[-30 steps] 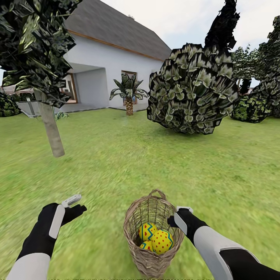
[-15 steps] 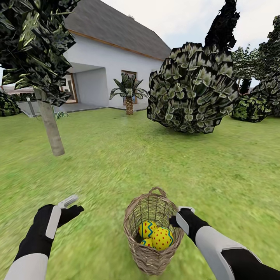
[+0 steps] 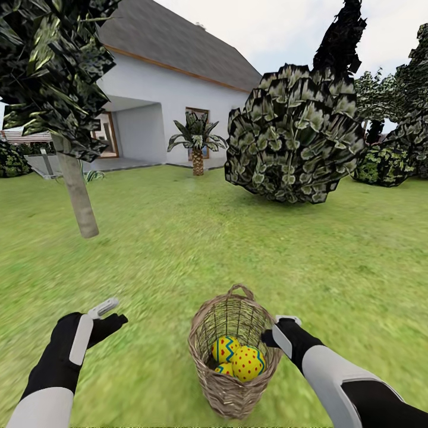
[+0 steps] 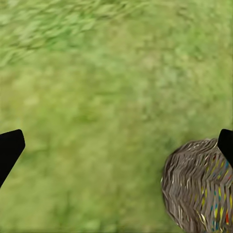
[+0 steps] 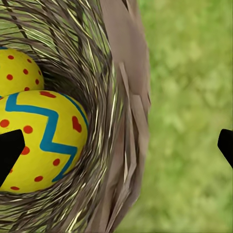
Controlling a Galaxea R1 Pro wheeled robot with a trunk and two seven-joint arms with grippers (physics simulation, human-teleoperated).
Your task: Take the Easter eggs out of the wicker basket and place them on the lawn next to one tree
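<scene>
The wicker basket stands on the lawn just in front of me. Three yellow Easter eggs lie in it: one with blue zigzags, a red-dotted one, and a third mostly hidden beneath them. My right gripper is open at the basket's right rim. In the right wrist view its fingers straddle the basket wall, with a zigzag egg inside. My left gripper hangs open over grass, left of the basket. A tree with a pale trunk stands at the far left.
A big leafy bush sits on the grass at the back right, and a small palm stands before the white house. More bushes line the right edge. Open grass stretches between the basket and the pale-trunked tree.
My right gripper has edged a little to the right along the basket's rim. My left arm has drawn slightly back and left. The eggs have not moved.
</scene>
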